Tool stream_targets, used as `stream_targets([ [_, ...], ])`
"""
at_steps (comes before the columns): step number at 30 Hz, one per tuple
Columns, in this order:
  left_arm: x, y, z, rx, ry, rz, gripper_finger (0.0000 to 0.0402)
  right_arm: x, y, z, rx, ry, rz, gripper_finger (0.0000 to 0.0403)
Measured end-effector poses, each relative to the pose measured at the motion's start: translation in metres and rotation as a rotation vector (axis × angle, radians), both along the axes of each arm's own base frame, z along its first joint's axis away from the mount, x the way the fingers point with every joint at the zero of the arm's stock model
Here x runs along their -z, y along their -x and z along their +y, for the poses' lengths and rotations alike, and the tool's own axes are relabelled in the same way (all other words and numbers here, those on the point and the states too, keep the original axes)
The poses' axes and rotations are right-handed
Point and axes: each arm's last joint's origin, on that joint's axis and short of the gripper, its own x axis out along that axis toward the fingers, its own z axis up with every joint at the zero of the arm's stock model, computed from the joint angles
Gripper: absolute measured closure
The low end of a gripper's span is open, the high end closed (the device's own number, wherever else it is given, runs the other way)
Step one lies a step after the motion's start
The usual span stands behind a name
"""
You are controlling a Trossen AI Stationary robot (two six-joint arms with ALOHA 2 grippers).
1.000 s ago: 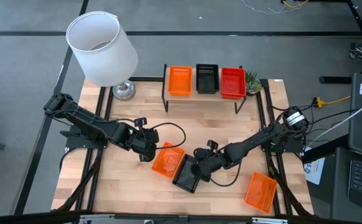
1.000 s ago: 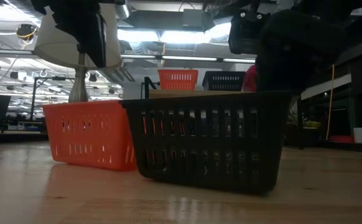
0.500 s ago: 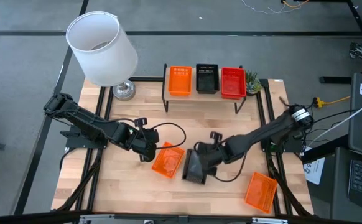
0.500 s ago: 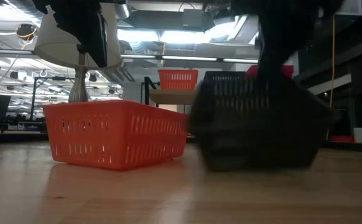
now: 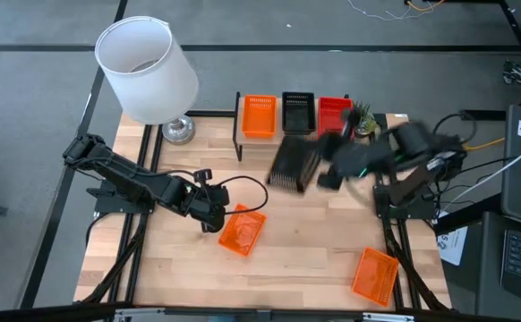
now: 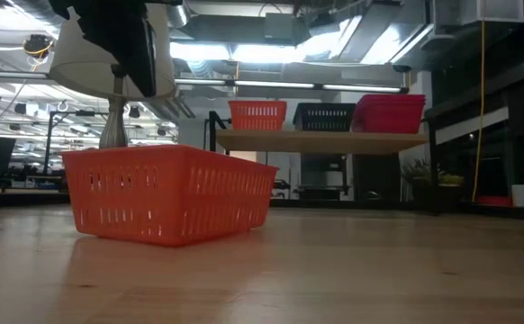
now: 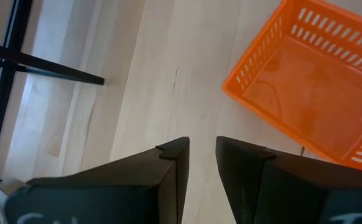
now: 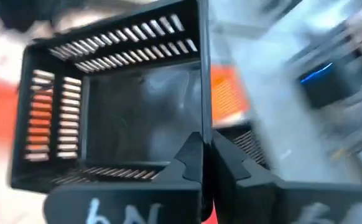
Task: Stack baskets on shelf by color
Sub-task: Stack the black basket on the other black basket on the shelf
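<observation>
Your right gripper (image 8: 203, 163) clamped on black perforated plastic basket's (image 5: 294, 165) rim, aloft near light-wood shelf (image 6: 320, 139), left gripper (image 7: 201, 163) slightly parted, empty.

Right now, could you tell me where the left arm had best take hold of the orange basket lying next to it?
Grip the orange basket by its thin rim wall on the side nearest the left gripper, coming down from above. It sits upright and open-topped, so one finger probably fits inside and one outside. The wall is mesh.
</observation>
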Motion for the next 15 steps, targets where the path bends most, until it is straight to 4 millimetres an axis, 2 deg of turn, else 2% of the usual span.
stream_targets([
  [2, 0.0, 0.0, 0.0, -0.002, 0.0, -0.002, 0.0329, -0.019, 0.009, -0.022, 0.079, 0.129, -0.042, 0.0399],
  [4, 0.0, -0.001, 0.002, -0.007, 0.002, -0.007, 0.0329, -0.03, 0.016, -0.045, 0.156, 0.279, -0.051, 0.0399],
  [6, -0.001, -0.001, 0.002, -0.008, 0.002, -0.01, 0.0329, -0.038, 0.02, -0.07, 0.173, 0.351, -0.038, 0.04],
  [10, -0.001, -0.003, 0.004, -0.013, 0.003, -0.019, 0.0329, -0.051, 0.027, -0.122, 0.113, 0.315, -0.121, 0.04],
  [15, -0.002, -0.006, 0.009, -0.033, 0.009, -0.037, 0.0329, -0.044, 0.034, -0.189, 0.067, 0.23, -0.137, 0.04],
])
